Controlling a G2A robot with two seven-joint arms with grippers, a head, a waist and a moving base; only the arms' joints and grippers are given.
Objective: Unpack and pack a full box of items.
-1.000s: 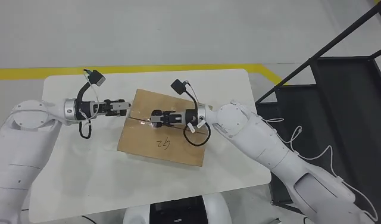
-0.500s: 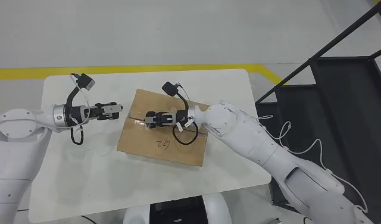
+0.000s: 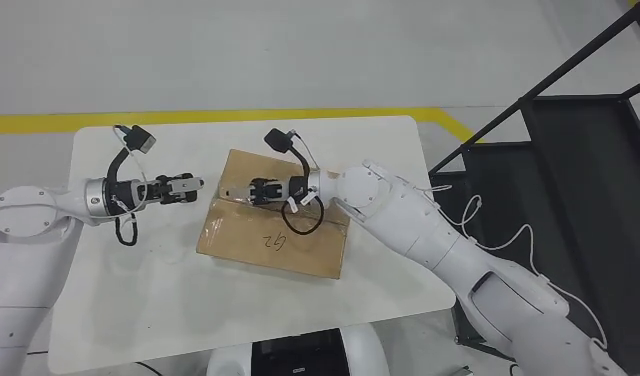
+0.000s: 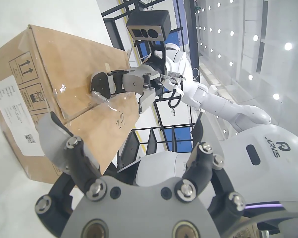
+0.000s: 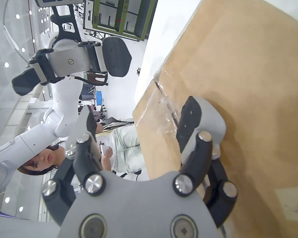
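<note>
Brown box (image 3: 240,238) with white label (image 4: 12,115), white table (image 3: 150,296), yellow stripe (image 3: 60,123) on grey floor (image 3: 300,36).

White table (image 3: 150,286), rounded corners, on pale grey floor (image 3: 300,36). Yellow floor stripe (image 3: 200,118) runs just behind the table's far edge. Black metal stair frame (image 3: 575,146) beside the table at right (diagonal rail above it). Green shelving unit (image 5: 121,8) and ceiling spotlights (image 4: 287,46) in the room behind.

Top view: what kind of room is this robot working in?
Likely a robot lab or workshop hall: a cardboard box on a white table, a yellow floor line, black metal stairs beside.
</note>
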